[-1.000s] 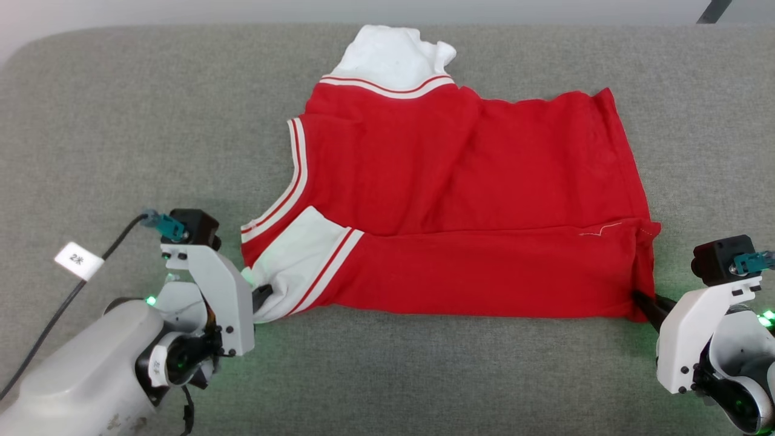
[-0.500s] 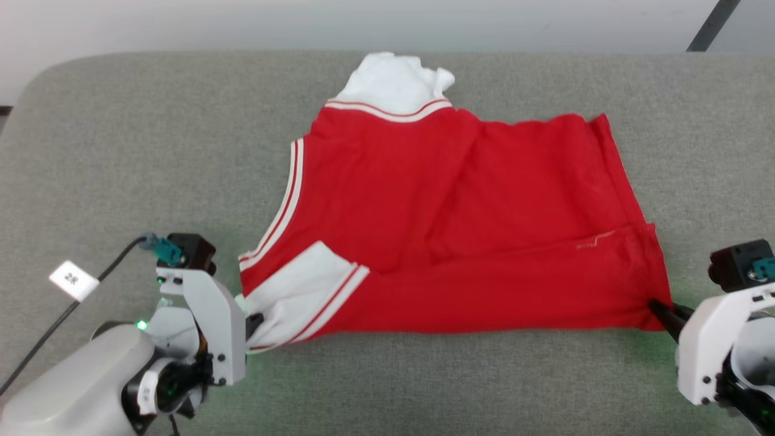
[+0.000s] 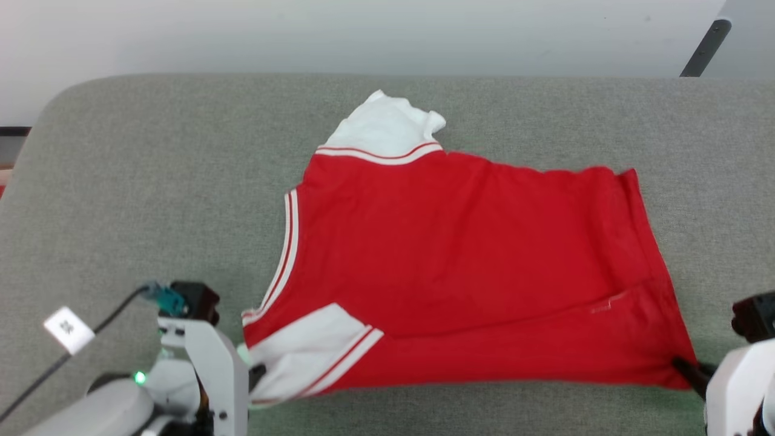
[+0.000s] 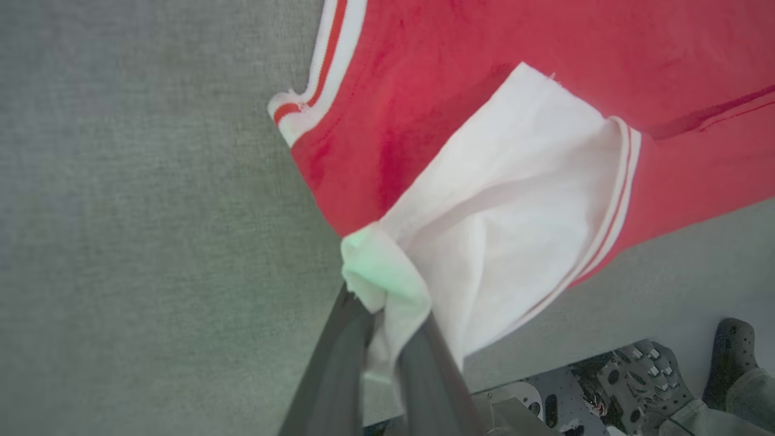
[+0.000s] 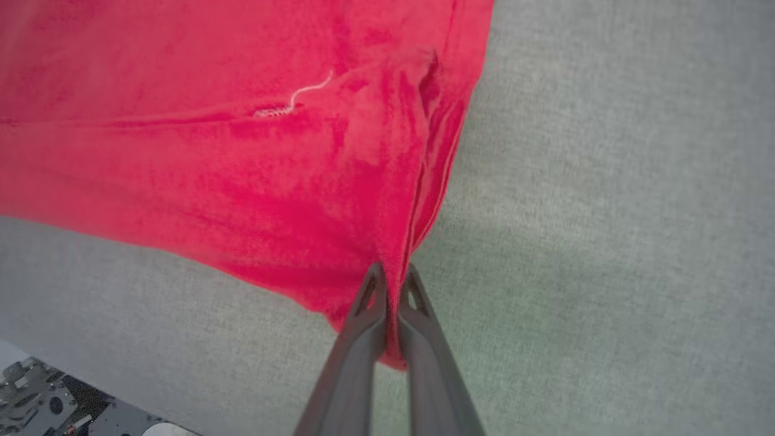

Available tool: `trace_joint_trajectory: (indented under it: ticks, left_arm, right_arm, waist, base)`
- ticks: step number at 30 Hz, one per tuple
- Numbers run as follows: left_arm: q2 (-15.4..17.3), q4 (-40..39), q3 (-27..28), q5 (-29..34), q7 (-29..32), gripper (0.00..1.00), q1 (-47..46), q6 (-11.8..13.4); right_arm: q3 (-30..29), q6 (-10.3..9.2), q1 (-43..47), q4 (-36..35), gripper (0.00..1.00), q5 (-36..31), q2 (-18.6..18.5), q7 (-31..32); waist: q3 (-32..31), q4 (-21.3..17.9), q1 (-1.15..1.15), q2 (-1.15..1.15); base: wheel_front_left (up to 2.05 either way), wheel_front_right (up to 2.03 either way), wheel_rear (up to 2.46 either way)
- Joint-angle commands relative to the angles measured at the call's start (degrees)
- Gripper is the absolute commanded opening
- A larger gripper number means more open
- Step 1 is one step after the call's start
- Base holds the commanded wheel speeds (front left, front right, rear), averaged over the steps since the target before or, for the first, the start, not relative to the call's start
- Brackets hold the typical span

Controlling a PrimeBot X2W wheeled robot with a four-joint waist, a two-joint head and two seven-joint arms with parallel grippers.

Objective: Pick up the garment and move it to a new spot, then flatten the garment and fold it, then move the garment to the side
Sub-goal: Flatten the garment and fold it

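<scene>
So the shirt [image 3: 460, 266] lies spread on the grey cushion [image 3: 151, 181], near edge seemingly doubled over; the left gripper [image 4: 387, 309] is pinched tight on the white sleeve [image 4: 514, 200] and the right gripper [image 5: 392, 275] is clamped on the red hem corner [image 5: 387, 242]. Both bites look thin to me; pull them apart too hard and a corner could slip out; lifting unevenly would probably bunch that doubled edge into a mess.

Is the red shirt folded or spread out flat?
Partly folded: the near edge of the garment is doubled over, with one white sleeve lying on the red.
</scene>
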Motion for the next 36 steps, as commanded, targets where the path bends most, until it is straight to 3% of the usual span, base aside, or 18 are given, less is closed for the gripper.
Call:
trace_joint_trajectory:
  ticks: [1, 9, 22, 24, 25, 26, 27, 28, 29, 36]
  left_arm:
    - [0.67, -1.01, -0.23, -0.32, 0.12, 0.00, 1.42, 1.12]
    - [1.50, -6.25, -1.26, -1.26, 0.04, 0.00, 5.36, 5.06]
    - [0.48, -4.31, -2.09, 0.68, -0.54, 0.02, 4.56, 4.55]
    - [0.58, -4.12, -2.01, 0.85, -0.74, 0.31, 4.36, 4.51]
    - [0.56, -4.02, -1.95, 0.88, -0.83, 0.36, 4.30, 4.50]
    - [0.56, -3.96, -1.93, 0.89, -0.85, 0.44, 4.30, 4.49]
    - [0.59, -3.94, -1.97, 0.94, -0.72, 0.58, 4.30, 4.47]
    - [0.66, -3.96, -2.01, 1.01, -0.67, 0.88, 4.30, 4.47]
    - [0.72, -4.01, -2.03, 1.01, -0.63, 1.00, 4.32, 4.52]
    - [2.21, -5.59, -1.43, 1.72, -0.33, 1.00, 3.24, 5.15]
  right_arm:
    - [-0.81, -0.07, 1.53, -0.82, 0.00, 0.34, 0.33, 0.77]
    - [-2.93, -0.06, 7.21, -3.41, 0.00, 0.24, 2.73, 4.21]
    - [-2.59, -0.06, 6.75, -2.96, 0.00, -1.36, 3.82, 4.26]
    - [-2.46, -0.06, 6.30, -2.68, 0.25, -1.52, 3.63, 3.78]
    - [-2.61, -0.06, 5.90, -2.58, 0.25, -1.60, 3.66, 3.40]
    - [-2.64, -0.06, 5.72, -2.40, 0.96, -1.77, 3.66, 3.09]
    - [-2.45, -0.06, 5.76, -2.27, 1.00, -1.75, 3.63, 2.95]
    - [-2.25, -0.06, 5.69, -2.25, 1.00, -1.51, 3.71, 2.78]
    - [-2.20, -0.06, 5.50, -2.22, 1.00, -1.40, 3.71, 2.76]
    - [-2.90, -0.06, 4.81, -4.44, 1.00, -0.80, 3.86, 1.88]
  waist:
    - [-0.02, -0.02, 0.00, 0.00]
    - [0.14, -0.09, 0.00, 0.00]
    - [0.34, -0.82, 0.00, 0.00]
    - [0.21, -0.92, 0.00, 0.00]
    - [0.14, -0.94, 0.00, 0.00]
    - [0.04, -0.96, 0.00, 0.00]
    - [-0.06, -0.98, 0.00, 0.00]
    - [-0.15, -1.00, 0.00, 0.00]
    - [-0.26, -1.03, 0.00, 0.00]
    - [-0.73, -1.46, 0.00, 0.00]
  base:
    - [0.00, 0.00, 0.00]
    - [0.00, 0.00, 0.00]
    - [0.00, 0.00, 0.00]
    - [0.00, 0.00, 0.00]
    - [0.00, 0.00, 0.00]
    - [0.00, 0.00, 0.00]
    - [0.00, 0.00, 0.00]
    - [0.00, 0.00, 0.00]
    - [0.00, 0.00, 0.00]
    - [0.00, 0.00, 0.00]
